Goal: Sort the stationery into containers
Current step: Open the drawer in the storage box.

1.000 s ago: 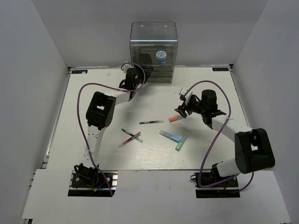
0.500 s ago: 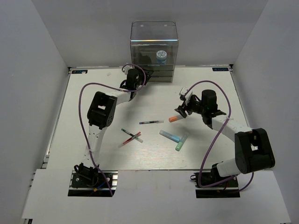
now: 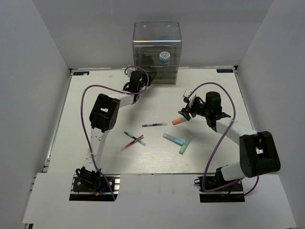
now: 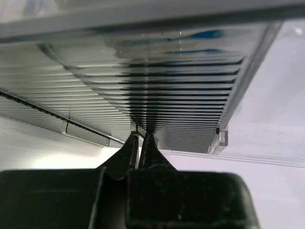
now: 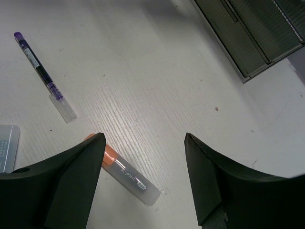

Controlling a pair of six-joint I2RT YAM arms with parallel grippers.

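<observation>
- Nearest the arm bases, loose on the surface (image 3: 157, 160): a mint green highlighter (image 3: 185, 146) just beside a blue highlighter (image 3: 172, 139). To their left lie crossed thin pens (image 3: 134, 140), one red.
- A purple pen (image 3: 154, 125) lies mid-surface, well apart from both pincers.
- Right pincer (image 5: 144, 140): fingers apart, empty, poised over the orange-capped highlighter (image 5: 125, 174). The cap sits close under its left finger, off-centre in the gap.
- For a clean pick, shift until the barrel lies mid-gap, then come down.
- Left pincer (image 4: 139, 143): fingers together at the lower front edge of a drawer (image 4: 167, 105) of the clear organizer (image 3: 157, 47). Cannot tell whether it nips a lip.
- Likely a drawer pull: draw straight and level.
- Farthest: the blue-white roll (image 3: 164, 57), in the top compartment.
</observation>
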